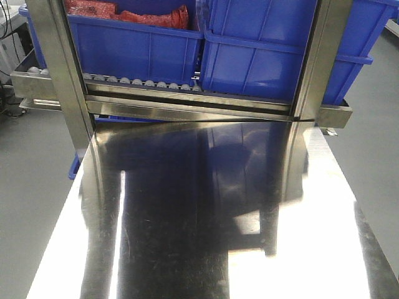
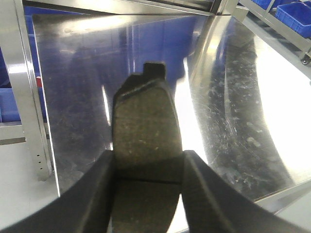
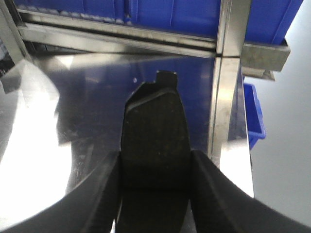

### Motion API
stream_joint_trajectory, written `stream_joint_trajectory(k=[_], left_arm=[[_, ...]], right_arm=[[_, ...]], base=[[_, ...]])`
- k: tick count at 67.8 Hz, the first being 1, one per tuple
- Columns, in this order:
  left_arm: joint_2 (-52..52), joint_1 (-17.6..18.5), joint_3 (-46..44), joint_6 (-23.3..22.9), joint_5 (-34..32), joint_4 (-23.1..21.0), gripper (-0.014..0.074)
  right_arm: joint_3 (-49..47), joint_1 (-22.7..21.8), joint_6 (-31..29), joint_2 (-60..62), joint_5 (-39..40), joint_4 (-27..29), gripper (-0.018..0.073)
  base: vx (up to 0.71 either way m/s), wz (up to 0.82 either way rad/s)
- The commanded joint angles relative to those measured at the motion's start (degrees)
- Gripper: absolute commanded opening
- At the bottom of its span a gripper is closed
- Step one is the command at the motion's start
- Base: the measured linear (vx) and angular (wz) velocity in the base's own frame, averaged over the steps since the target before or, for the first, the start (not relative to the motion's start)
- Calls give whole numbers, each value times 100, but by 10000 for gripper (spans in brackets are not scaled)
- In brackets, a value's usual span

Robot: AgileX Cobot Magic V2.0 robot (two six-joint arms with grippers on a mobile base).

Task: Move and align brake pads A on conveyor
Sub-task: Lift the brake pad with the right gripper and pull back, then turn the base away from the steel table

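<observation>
Clamping brake pads (image 2: 146, 121) (image 3: 154, 126), both grippers (image 2: 148, 156) (image 3: 155, 156) hang over the steel table (image 2: 238, 126)

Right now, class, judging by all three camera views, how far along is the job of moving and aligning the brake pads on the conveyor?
Done: two pads are picked up. In hand: the left end effector is shut on a brake pad and the right end effector on a second pad, both over the steel table. Left: placing and aligning. The front view shows the conveyor but no pads on it, so nothing looks delivered.
</observation>
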State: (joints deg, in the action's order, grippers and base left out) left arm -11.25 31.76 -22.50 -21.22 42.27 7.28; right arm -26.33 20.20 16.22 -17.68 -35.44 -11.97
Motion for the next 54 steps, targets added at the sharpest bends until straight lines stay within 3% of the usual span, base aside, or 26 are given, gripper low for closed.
stream_joint_trajectory(k=[1,54], left_arm=[[-43,13,-166,-19,-525,10,-6],[-43,13,-166,-19,-525,10,-6]], right_arm=[[0,-23,-47,263,664,-112,-4],[87,-23,-33,395,597,-142,-4]], base=[[0,0],[0,1]])
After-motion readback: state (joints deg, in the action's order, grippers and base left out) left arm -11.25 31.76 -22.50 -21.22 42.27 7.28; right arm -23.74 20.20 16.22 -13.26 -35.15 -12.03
